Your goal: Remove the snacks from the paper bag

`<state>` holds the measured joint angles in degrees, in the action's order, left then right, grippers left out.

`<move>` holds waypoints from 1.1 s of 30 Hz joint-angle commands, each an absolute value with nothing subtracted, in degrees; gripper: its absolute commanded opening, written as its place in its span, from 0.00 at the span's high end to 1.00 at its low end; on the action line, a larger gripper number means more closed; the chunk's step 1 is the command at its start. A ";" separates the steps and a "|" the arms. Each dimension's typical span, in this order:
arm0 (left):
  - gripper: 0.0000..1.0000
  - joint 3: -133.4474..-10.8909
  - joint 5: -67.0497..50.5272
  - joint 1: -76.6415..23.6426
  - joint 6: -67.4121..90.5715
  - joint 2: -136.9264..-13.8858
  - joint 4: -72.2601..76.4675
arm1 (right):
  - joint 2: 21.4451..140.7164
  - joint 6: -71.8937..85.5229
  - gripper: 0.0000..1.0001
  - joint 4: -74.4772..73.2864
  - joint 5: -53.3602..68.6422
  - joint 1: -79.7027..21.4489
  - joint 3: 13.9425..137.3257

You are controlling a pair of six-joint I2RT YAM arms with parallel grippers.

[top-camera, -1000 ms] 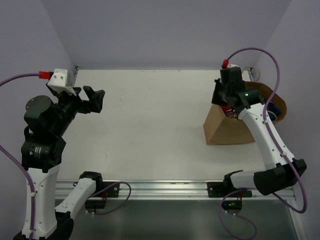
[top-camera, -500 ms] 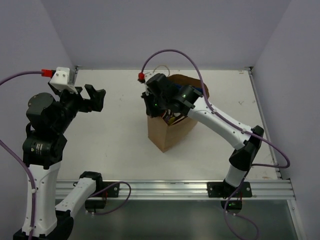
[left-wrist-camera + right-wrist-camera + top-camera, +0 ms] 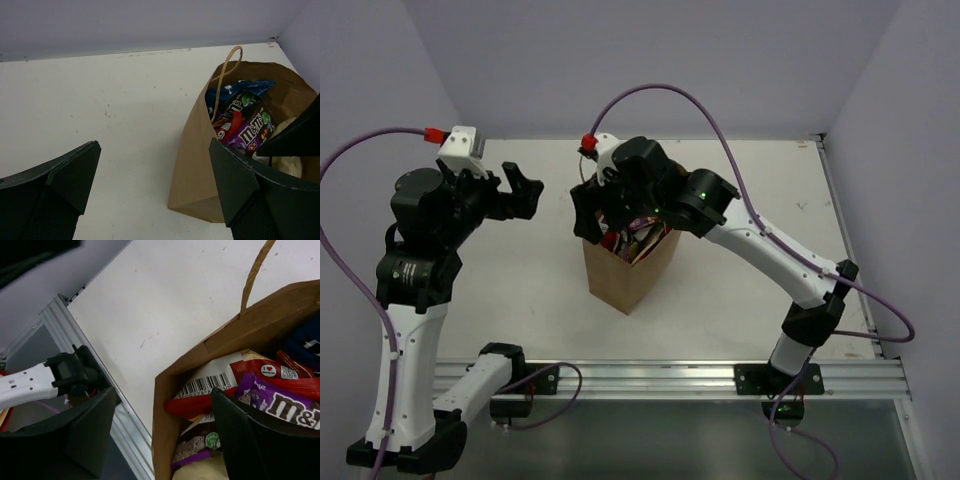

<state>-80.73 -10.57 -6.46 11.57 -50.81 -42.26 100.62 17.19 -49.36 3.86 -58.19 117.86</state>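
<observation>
Near the middle of the desk [image 3: 720,310] the paper bag [image 3: 625,272] stands upright with its mouth open, and the snacks [image 3: 632,238] sit inside it, packed up to the rim. From the left wrist camera a purple M&M's packet [image 3: 249,131] lies on top, with a blue packet [image 3: 239,90] behind it toward the far wall of the bag. The right wrist camera also picks out a white-and-red packet [image 3: 212,381] with a barcode, pressed against the near wall. One thin loop handle [image 3: 225,75] rises from the rim.

The right claw [image 3: 162,392] is at the bag's mouth, on the corner nearest the left arm. Its fingers are spread wide and straddle the paper wall — one outside over the bare desk, the other over the packets inside. It has hold of nothing that I can see; whether the inner finger touches a packet is hard to tell from these angles.

The left claw [image 3: 154,145] hangs above the desk just to the left of the bag, pointed toward it and apart from it. Its fingers are also wide apart, with only desk and the bag beyond showing between them — it carries nothing.
</observation>
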 commanded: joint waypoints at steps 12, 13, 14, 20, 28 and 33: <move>0.00 -88.58 -18.74 -19.33 14.59 -72.41 -37.97 | 71.65 14.50 0.14 -47.64 -9.30 -58.10 104.79; 0.00 -88.94 -17.85 -19.51 14.59 -73.38 -37.97 | 70.24 14.50 0.14 -47.11 -10.19 -58.10 103.46; 0.00 -89.29 -16.97 -20.03 14.59 -75.22 -38.06 | 67.53 14.41 0.14 -46.15 -10.98 -58.10 102.32; 0.16 -90.88 -12.13 -21.53 14.76 -80.32 -38.67 | 61.70 14.41 0.12 -45.18 -15.91 -58.10 95.63; 0.38 -90.35 -8.35 -25.13 14.50 -82.44 -38.76 | 60.47 14.94 0.12 -44.47 -15.91 -58.10 92.29; 0.75 -89.65 -5.72 -25.75 13.45 -82.88 -38.67 | 61.26 14.59 0.12 -43.68 -15.03 -58.10 92.81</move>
<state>-88.40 -8.56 -25.43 14.26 -82.87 -40.03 60.86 15.31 -46.87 -14.46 -58.08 92.05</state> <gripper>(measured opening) 0.301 0.874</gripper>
